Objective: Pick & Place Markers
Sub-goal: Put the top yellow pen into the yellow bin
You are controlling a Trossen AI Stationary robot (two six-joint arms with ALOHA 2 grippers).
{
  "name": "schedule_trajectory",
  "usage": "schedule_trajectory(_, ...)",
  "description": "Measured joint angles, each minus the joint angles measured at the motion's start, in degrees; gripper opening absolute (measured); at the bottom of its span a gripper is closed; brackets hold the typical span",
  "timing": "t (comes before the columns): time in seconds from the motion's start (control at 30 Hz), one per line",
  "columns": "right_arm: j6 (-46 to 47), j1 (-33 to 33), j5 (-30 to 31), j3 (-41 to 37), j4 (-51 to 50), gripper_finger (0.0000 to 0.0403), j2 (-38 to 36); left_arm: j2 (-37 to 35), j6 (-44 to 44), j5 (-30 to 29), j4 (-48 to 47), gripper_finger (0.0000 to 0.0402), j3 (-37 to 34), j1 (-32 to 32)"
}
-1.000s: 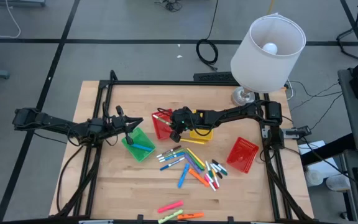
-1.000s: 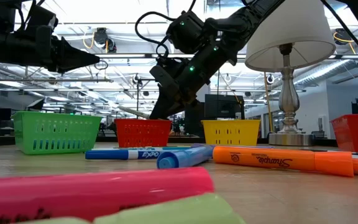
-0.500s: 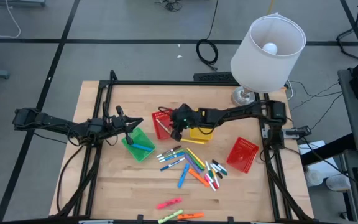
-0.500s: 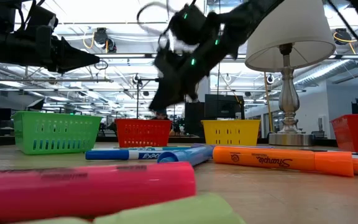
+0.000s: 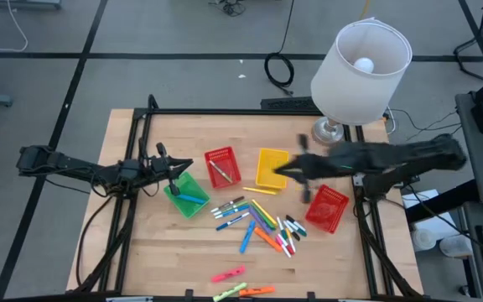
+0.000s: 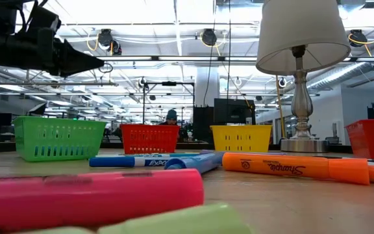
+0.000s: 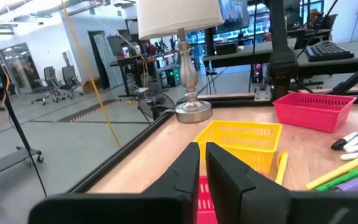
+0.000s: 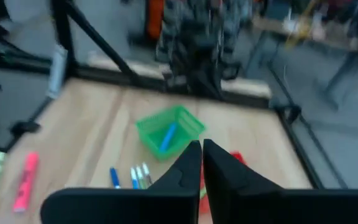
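Several markers (image 5: 258, 222) lie loose in a pile on the middle of the table. Three more, pink, green and orange (image 5: 233, 283), lie at the near edge. A blue marker (image 5: 193, 198) lies in the green basket (image 5: 185, 195). A whitish marker (image 5: 216, 173) lies in the left red basket (image 5: 221, 165). My left gripper (image 5: 184, 164) hovers shut and empty well above the green basket's far side. My right gripper (image 5: 278, 173), blurred, is shut and empty over the yellow basket (image 5: 271, 168).
A second red basket (image 5: 327, 208) lies at the right. A lamp with a white shade (image 5: 360, 63) stands on its metal base (image 5: 329, 130) at the far right corner. A black frame (image 5: 225, 111) runs along the table's far and side edges.
My right gripper has left the left red basket, risen out of the low view and swung fast toward the table's right edge, now over the yellow basket. A whitish marker that was at its fingers now lies in that red basket.
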Motion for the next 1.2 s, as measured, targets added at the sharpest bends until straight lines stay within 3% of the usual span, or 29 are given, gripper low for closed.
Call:
schedule_trajectory(0.13,0.1,4.7,0.2,-16.1,7.5,0.0003,-15.7,0.0,-2.1,-0.4,-0.4,0.0037,0.0,0.0)
schedule_trajectory(0.3,0.0,6.7,11.3,-35.5,15.5,0.0001,-34.5,0.0,-2.9,-0.6,-0.4,0.0037,0.0,0.0)
schedule_trajectory(0.47,-0.2,6.7,8.0,-48.3,24.1,0.0001,-46.8,0.0,-2.6,-0.6,-0.4,0.0037,0.0,0.0)
schedule_trajectory(0.7,-3.0,6.7,5.6,-59.2,33.6,0.0000,-50.2,0.0,-2.7,-0.6,-0.4,0.0037,0.0,0.0)
schedule_trajectory(1.2,-2.6,6.7,5.8,-62.6,33.1,0.0000,-46.7,0.0,-3.4,-0.6,-0.4,0.0037,0.0,0.0)
